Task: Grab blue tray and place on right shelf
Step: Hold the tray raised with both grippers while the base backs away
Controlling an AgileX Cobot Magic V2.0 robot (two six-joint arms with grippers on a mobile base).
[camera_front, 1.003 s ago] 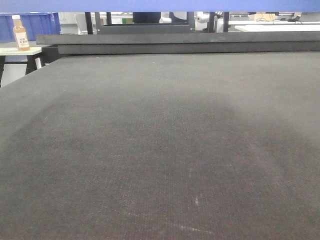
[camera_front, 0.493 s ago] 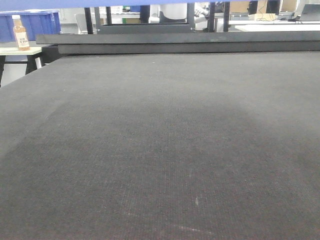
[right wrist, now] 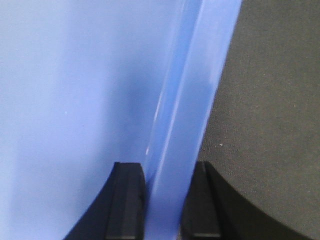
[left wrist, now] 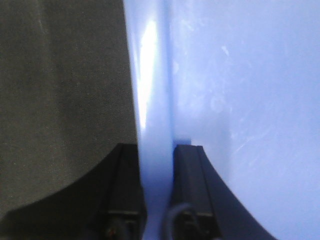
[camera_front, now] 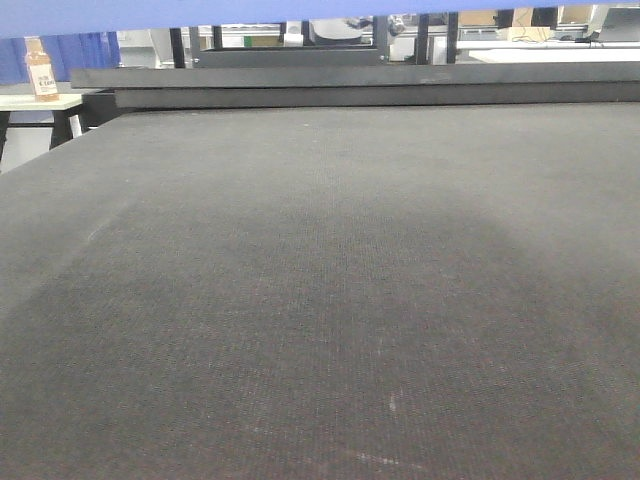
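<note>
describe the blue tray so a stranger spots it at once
Above the black tabletop, the blue tray is the pale band across the front view's top. The left gripper and right gripper pinch its rim; unlike the dark-blue bins far left, it is glossy and light.

The front camera sits low and looks far across the dark bench (camera_front: 320,300). The blue tray (camera_front: 150,8) is just a strip at its top. Each wrist camera sits right behind its hand, very close. The left hand (left wrist: 156,150) and right hand (right wrist: 165,167) views both show tray rim and bench.
</note>
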